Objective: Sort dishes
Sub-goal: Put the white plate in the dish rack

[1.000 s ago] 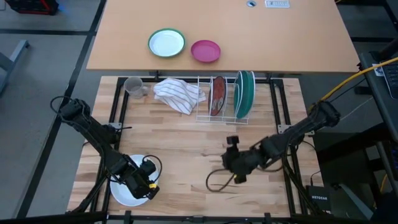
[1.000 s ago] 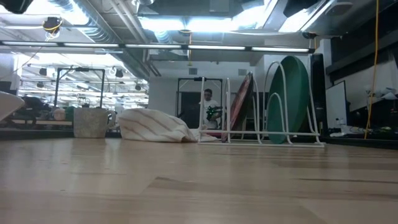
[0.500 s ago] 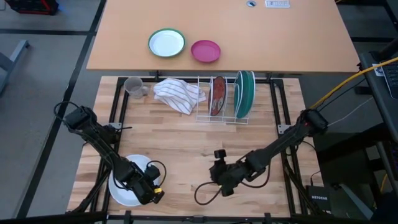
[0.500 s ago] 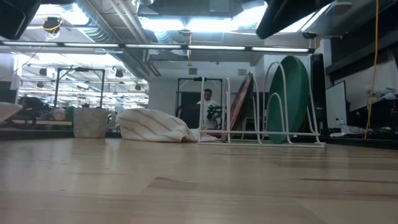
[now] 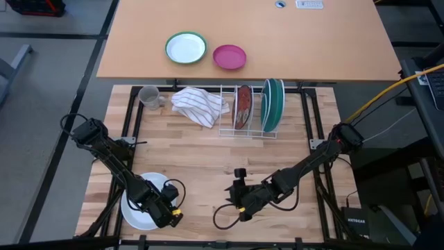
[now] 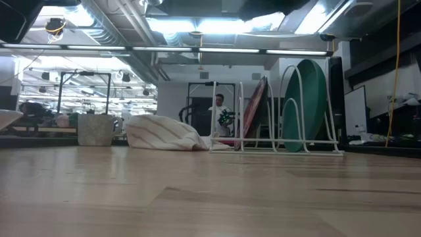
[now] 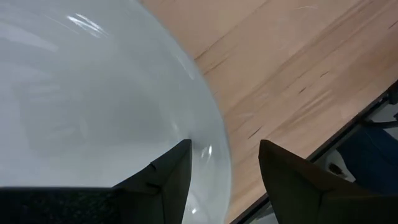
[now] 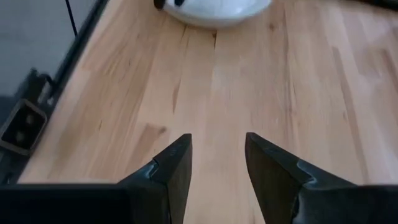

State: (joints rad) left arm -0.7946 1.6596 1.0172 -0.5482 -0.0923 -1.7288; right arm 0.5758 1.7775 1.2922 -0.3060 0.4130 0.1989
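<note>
A white plate lies at the table's near left; it fills the left wrist view and shows far off in the right wrist view. My left gripper is open at the plate's right rim, one finger over the plate and one outside it. My right gripper is open and empty over bare wood, to the right of the plate. A red-brown plate and a dark green plate stand on edge in a white wire rack. My left gripper's fingers stand on either side of the white plate's rim, coming slanting from above. I cannot tell whether they touch it.
A striped cloth and a grey cup lie left of the rack. On the far table are a small green-rimmed plate and a pink bowl. A person stands far behind. Bare wood lies between the grippers.
My right gripper has gone toward the table's left and near edges, closer to the white plate. My left gripper has gone a little toward the near edge and down. In the low view the white plate's edge has sunk and levelled.
</note>
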